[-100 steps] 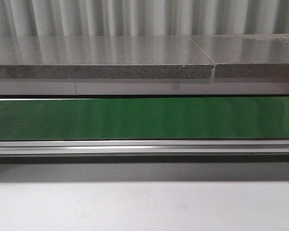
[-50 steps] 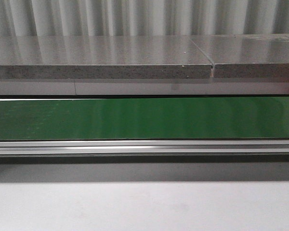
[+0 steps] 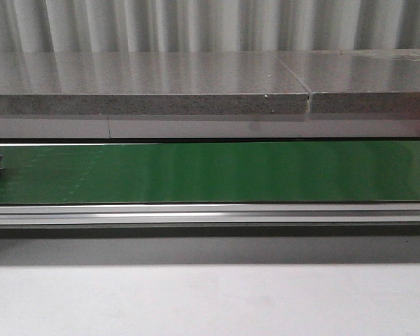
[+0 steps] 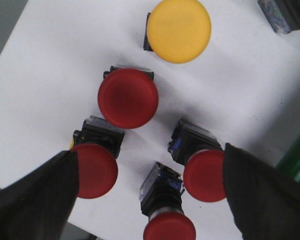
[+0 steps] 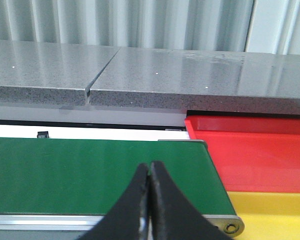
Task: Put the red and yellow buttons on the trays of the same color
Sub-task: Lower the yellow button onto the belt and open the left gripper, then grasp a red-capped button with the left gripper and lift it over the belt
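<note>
1. The left end effector (image 4: 150, 200) is spread wide and grips nothing; its two dark fingers (image 4: 37, 200) show at either side of the left wrist view, above a white sheet (image 4: 50, 75).
2. Between those fingers lie three red buttons on their sides: one (image 4: 94, 170) just beside one finger, one (image 4: 204, 175) just beside the other finger, and a third (image 4: 169, 227) midway between them, nearest the wrist.
3. Beyond these stands a fourth red button (image 4: 128, 98), cap facing the camera.
4. Farther out still is a yellow button (image 4: 179, 31), also cap-up, near the sheet's far part.
5. A dark and blue part (image 4: 285, 15) sits at the sheet's far corner; what it is cannot be told.
6. The right end effector (image 5: 150, 175) is clenched, fingertips touching, with nothing between them.
7. It points level toward a green conveyor belt (image 5: 90, 170), near its end.
8. Just beside that belt end lie a red tray (image 5: 255, 160) and, nearer the end effector, a yellow tray (image 5: 275, 215).
9. Beyond the belt runs a grey stone table (image 5: 190, 75).
</note>
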Action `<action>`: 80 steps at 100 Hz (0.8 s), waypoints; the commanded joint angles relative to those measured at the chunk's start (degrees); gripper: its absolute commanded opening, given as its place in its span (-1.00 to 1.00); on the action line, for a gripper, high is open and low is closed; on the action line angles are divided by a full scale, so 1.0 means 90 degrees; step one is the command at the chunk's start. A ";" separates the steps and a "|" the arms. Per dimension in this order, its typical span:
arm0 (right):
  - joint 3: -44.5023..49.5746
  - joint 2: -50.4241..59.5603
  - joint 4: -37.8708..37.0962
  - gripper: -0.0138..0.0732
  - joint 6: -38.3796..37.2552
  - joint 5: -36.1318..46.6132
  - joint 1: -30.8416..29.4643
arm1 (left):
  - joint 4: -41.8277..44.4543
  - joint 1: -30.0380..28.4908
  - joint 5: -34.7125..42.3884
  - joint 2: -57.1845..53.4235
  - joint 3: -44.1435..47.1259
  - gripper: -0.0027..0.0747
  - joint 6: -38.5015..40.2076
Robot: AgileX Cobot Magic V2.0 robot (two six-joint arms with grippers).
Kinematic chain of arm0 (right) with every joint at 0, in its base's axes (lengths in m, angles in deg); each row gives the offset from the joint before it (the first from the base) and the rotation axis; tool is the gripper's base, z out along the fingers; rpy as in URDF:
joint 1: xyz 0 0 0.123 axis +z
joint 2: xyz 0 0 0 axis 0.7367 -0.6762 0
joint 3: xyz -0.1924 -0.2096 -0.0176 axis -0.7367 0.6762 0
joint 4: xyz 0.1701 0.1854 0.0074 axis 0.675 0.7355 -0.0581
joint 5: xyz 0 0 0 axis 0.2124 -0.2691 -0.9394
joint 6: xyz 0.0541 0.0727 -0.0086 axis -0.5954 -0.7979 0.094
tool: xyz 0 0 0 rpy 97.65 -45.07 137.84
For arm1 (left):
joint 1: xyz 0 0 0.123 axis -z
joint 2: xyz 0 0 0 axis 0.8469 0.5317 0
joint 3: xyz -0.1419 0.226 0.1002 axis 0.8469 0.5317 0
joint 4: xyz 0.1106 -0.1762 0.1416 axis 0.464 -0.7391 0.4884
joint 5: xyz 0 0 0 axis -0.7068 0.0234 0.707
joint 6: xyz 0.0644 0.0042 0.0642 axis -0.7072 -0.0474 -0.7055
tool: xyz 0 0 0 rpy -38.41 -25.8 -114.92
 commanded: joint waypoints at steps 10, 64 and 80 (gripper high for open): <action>-0.0043 0.0100 -0.0073 -0.84 0.0007 0.0445 -0.0009 | 0.0100 -0.0003 0.0306 0.0044 -0.0239 0.53 -0.0115; -0.0043 0.0100 -0.0073 -0.84 0.0007 0.0445 -0.0009 | 0.0114 -0.0003 0.0918 0.0666 -0.0326 0.53 -0.1021; -0.0043 0.0100 -0.0073 -0.84 0.0007 0.0445 -0.0009 | 0.0114 -0.0003 0.0968 0.0788 -0.0326 0.48 -0.1021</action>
